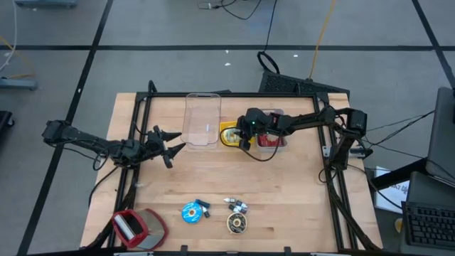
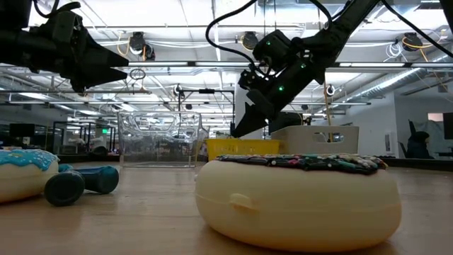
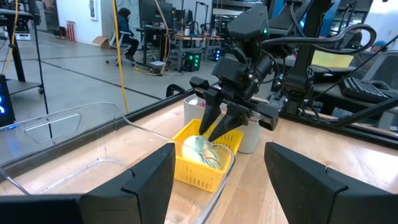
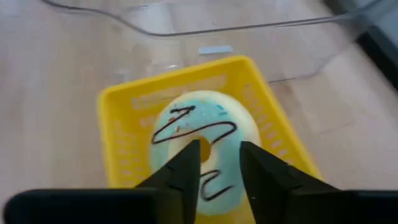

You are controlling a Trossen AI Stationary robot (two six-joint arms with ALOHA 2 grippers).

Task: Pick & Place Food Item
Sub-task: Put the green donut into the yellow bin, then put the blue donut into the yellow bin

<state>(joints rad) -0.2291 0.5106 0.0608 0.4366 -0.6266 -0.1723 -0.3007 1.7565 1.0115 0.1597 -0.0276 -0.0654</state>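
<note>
No writing or brand can be read on anything. The pale blue iced toy donut with a dark squiggle (image 4: 198,146) lies inside the small yellow plastic basket (image 4: 124,106), on the wooden counter (image 1: 270,185). Just above that basket, the right hand (image 4: 219,167) hovers, fingers slightly parted, gripping nothing. Well away from the basket, the left hand (image 1: 167,146) waits, fingers wide and empty.
</note>
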